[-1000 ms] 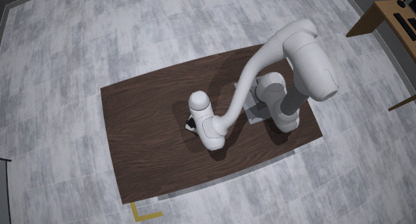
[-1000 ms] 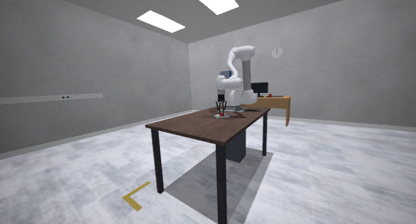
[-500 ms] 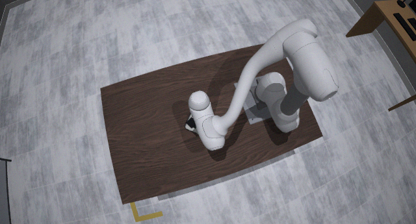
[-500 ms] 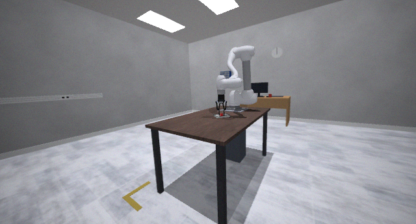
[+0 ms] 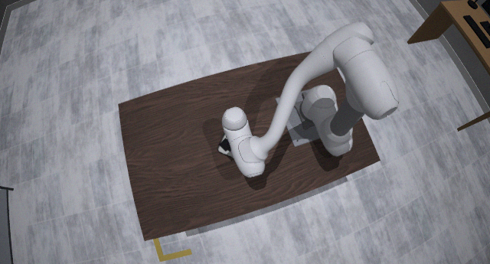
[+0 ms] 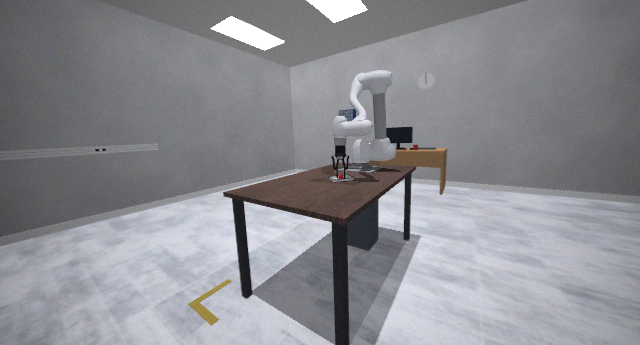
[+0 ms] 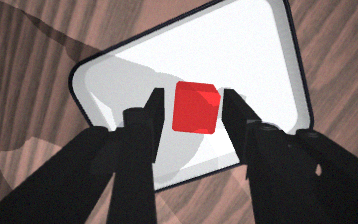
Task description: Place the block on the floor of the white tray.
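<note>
— Where does the gripper stand?

— Fingers parted, with a visible gap on either side of the red block. It is open and holds nothing — the block sits between the fingers without touching them.

— And the block itself?

— Inside the white tray, near the middle of its floor in the wrist view. It looks slightly turned against the line of the fingers. From the exterior view the gripper hangs straight down over the tray on the dark wooden table, but the contact between block and tray floor is too small to check there.

— So which step is this?

— The release, I judge — the placing itself looks done or all but done.

— What does the next move call for?

— Probably a little more opening, then a straight lift, so neither fingertip clips the block or drags it toward the tray's rim.
</note>
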Robot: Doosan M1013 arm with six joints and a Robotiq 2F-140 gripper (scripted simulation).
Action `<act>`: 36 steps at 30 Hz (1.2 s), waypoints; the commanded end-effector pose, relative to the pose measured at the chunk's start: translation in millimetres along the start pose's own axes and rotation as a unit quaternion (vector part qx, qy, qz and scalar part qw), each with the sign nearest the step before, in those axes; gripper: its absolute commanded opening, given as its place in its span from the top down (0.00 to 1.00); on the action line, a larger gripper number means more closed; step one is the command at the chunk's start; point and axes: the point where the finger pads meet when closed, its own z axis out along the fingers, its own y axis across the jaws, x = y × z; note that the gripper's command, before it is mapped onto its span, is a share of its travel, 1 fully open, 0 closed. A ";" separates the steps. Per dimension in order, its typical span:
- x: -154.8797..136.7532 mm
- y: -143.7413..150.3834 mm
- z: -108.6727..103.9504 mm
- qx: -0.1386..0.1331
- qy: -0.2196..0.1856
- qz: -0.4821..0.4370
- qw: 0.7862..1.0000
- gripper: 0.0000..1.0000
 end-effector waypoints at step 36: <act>0.4 0.1 -53.6 0.000 0.001 0.000 1.000 0.61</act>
